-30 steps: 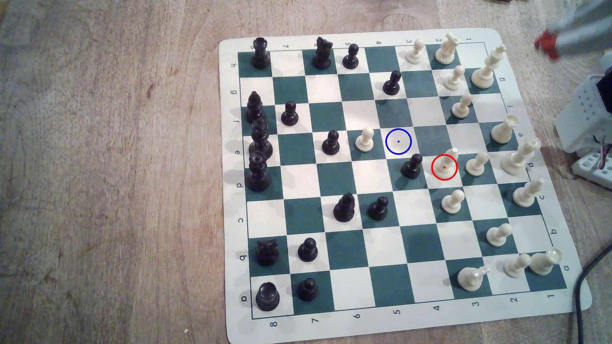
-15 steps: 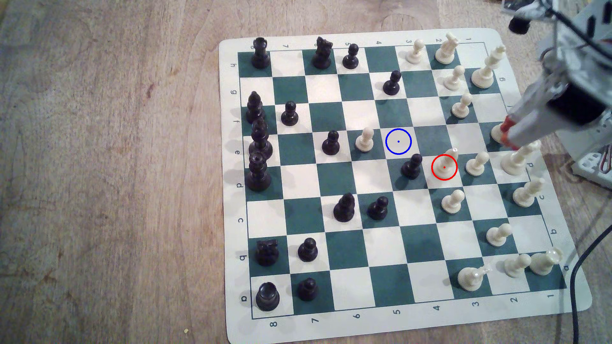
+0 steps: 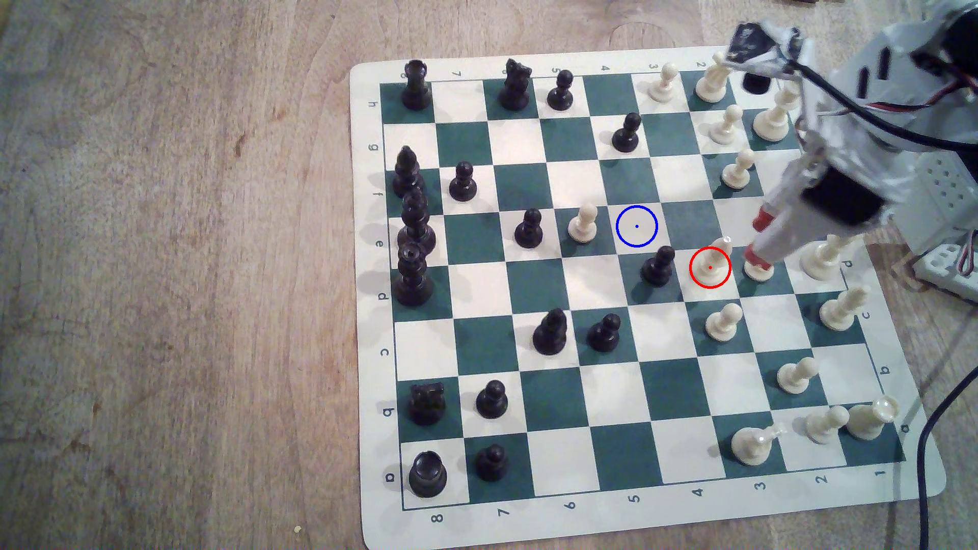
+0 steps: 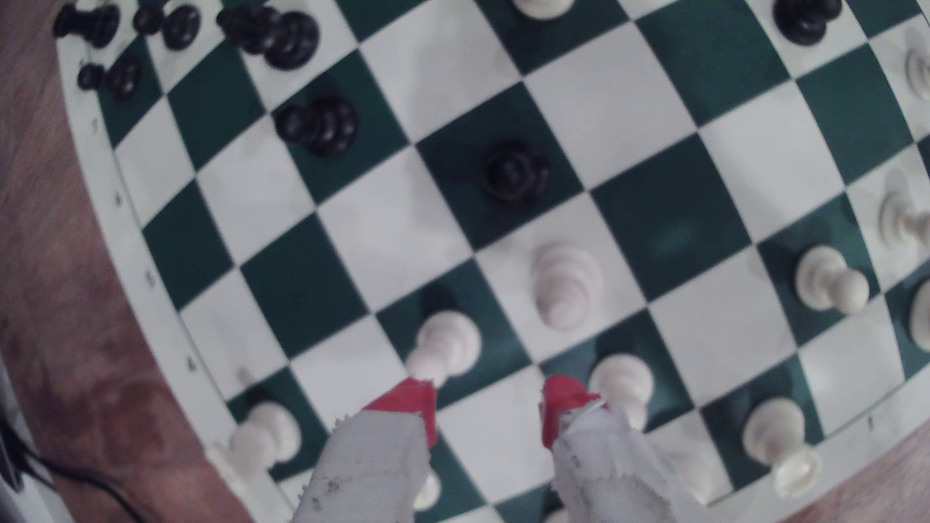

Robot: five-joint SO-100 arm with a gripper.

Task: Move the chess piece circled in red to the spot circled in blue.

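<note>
I have the arm reaching in from the upper right of the exterior view, angled down and toward that view's left, with the claw [image 3: 758,240] low over the board's right-hand files. Its two red-tipped fingers [image 3: 761,218] stand apart with bare board between them in the wrist view, so the claw [image 4: 490,410] is spread fairly wide and holds nothing. One red tip sits over the cream pawn [image 3: 758,271] just to the right of the red ring in the exterior view. The chess piece circled in red [image 3: 712,262] stands upright on its white square, just to the exterior view's left of the claw and not touched by it; in the wrist view the same piece [image 4: 566,284] lies just ahead of the open fingers. The spot circled in blue [image 3: 636,226] is a bare white square further left and slightly up in the exterior view, just above the black pawn [image 3: 658,267]. Compared with half a second ago, the arm has swung further over the chessboard [image 3: 476,137] and dropped, bringing the claw from the board's right edge to beside the ringed piece; the pieces have not shifted.
</note>
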